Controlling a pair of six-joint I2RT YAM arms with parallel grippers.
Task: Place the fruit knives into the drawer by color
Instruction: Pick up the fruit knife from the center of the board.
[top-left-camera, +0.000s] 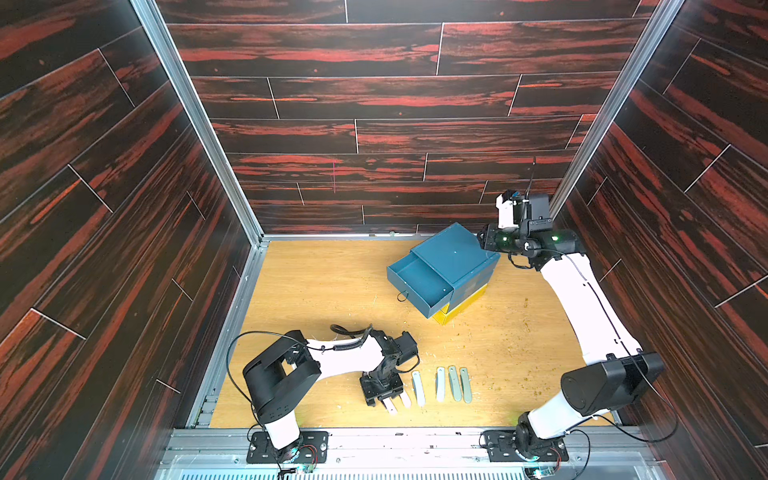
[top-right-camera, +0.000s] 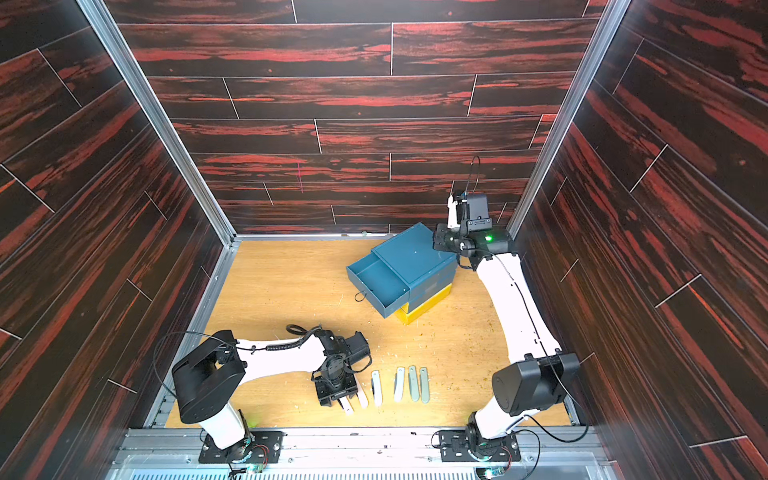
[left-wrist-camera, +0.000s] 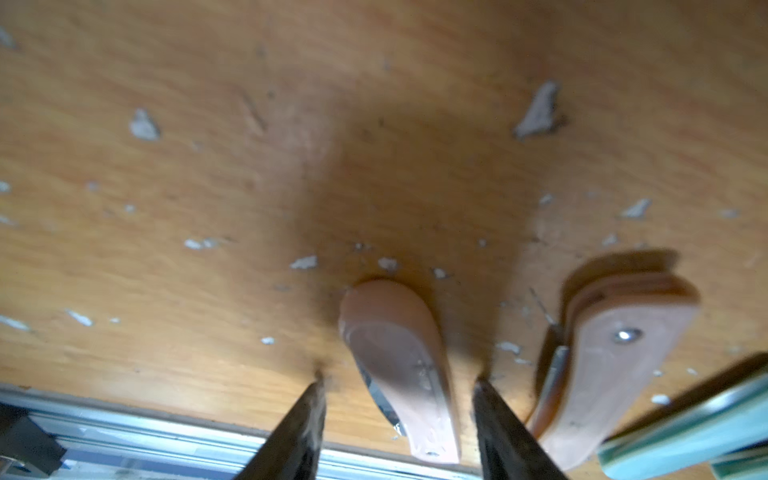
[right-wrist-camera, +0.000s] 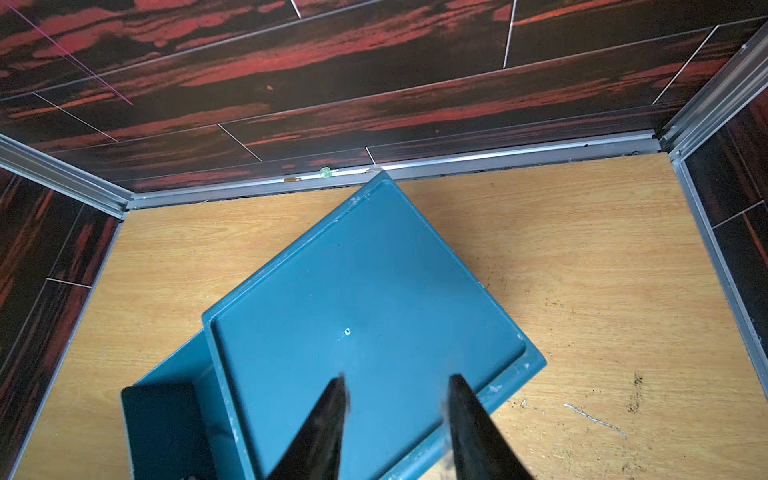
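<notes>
Six knives (top-left-camera: 440, 384), four pale, two grey-green, lie in a row at six o'clock on the table (top-left-camera: 324, 282). The left gripper (left-wrist-camera: 399, 380) straddles one pale knife (left-wrist-camera: 401, 332), jaws apart. At one o'clock the blue drawer (top-left-camera: 419, 282) juts open; the right gripper (right-wrist-camera: 395, 382) hovers above its cabinet (right-wrist-camera: 374, 291), jaws half apart, empty. Crumb-flecked wood underfoot, dark red plank walls (top-left-camera: 374, 104).

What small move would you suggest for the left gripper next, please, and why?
Probably close the left gripper on the pale slim folded knife: its open jaws straddle that knife low over the wooden table, and the blue drawer stands open.
</notes>
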